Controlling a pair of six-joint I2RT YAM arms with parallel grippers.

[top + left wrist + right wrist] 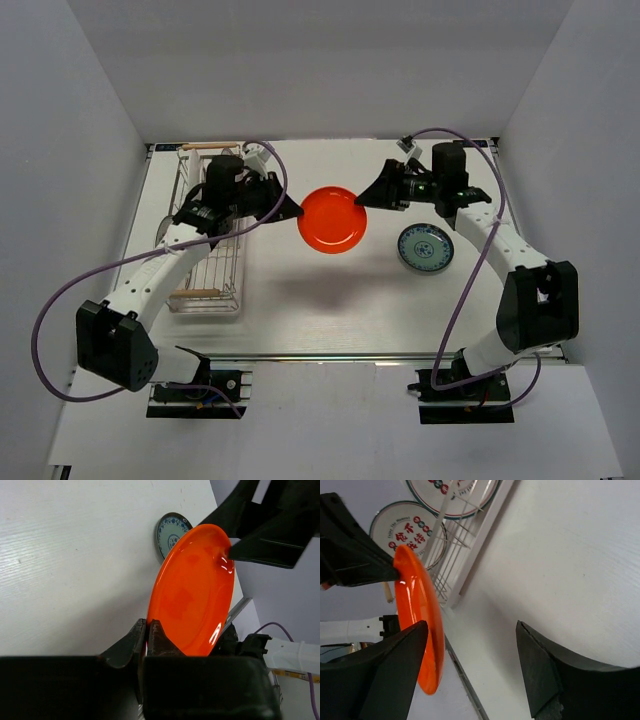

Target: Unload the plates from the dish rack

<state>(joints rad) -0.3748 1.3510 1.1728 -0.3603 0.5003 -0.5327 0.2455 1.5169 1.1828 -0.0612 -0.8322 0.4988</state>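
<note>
Orange-red plate [332, 220]: clear of the dish rack [208, 282], face up in the air just right of it above the desk [300, 310]. The left gripper [291, 212] is pinched on the rack-side rim, and the right gripper [367, 198] is spread wide, its fingers straddling the far rim but not closed. Blue patterned plate [425, 247]: flat on the desk, farther right of the rack; white plates [412, 527] stand in the rack. Hazard: if the left gripper releases before the right one bites, the plate would likely drop; an off-centre closure could twist it loose.

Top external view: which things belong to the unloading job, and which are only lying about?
Job: orange plate, blue patterned plate, dish rack, white plates in the rack.
Not the job: purple cable, white table.
</note>
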